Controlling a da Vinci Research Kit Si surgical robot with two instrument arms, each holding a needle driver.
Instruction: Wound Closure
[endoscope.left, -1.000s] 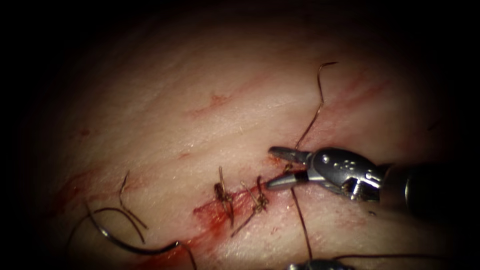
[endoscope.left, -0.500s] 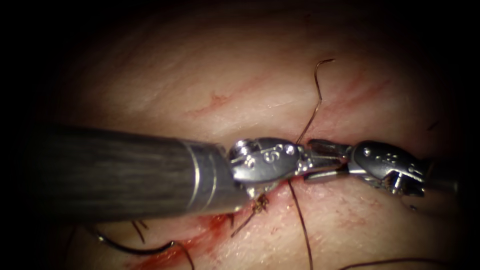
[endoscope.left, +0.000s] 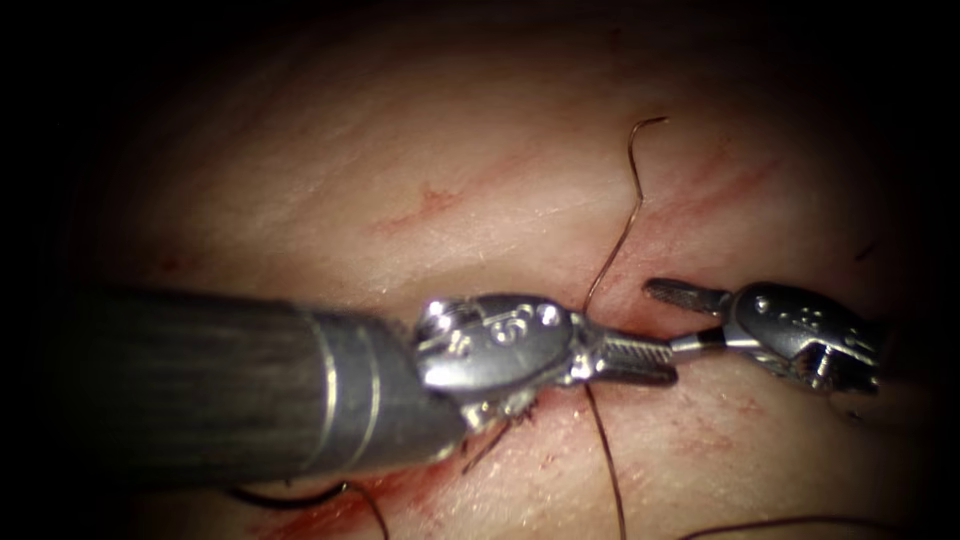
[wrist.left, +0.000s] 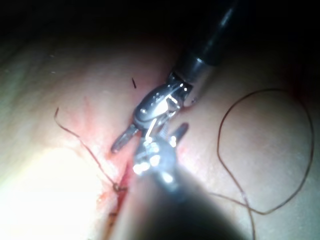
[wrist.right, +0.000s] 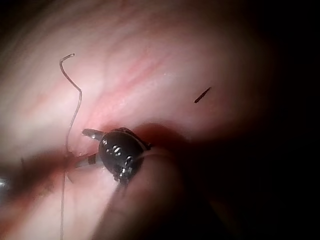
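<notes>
Endoscope view: the left tool (endoscope.left: 640, 358) enters from the left of the frame, its shaft crossing the lower left and covering much of the cut (endoscope.left: 400, 480). Its jaws lie close together at frame centre, over the thread (endoscope.left: 600, 280) where that strand meets the tissue (endoscope.left: 400, 180); whether they grip the thread cannot be confirmed. The right tool (endoscope.left: 678, 318) sits at centre right with jaws spread wide, holding nothing; its lower jaw tip touches the left tool's jaw tips. The thread rises from the cut to a hooked free end in the upper right and runs down to the lower edge. The needle (endoscope.left: 290, 497) lies on the tissue at lower left, left of the cut and partly hidden under the shaft, held by neither tool and apparently not in the tissue. Red fluid (endoscope.left: 330, 510) marks the cut nearby.

Left wrist view: the right tool (wrist.left: 150, 137) shows parted jaws above the left tool (wrist.left: 150, 160), which is blurred. The thread (wrist.left: 265, 150) forms a wide loop on the tissue.

Right wrist view: the right tool (wrist.right: 87, 147) shows open jaws beside the upright thread (wrist.right: 75, 105).
</notes>
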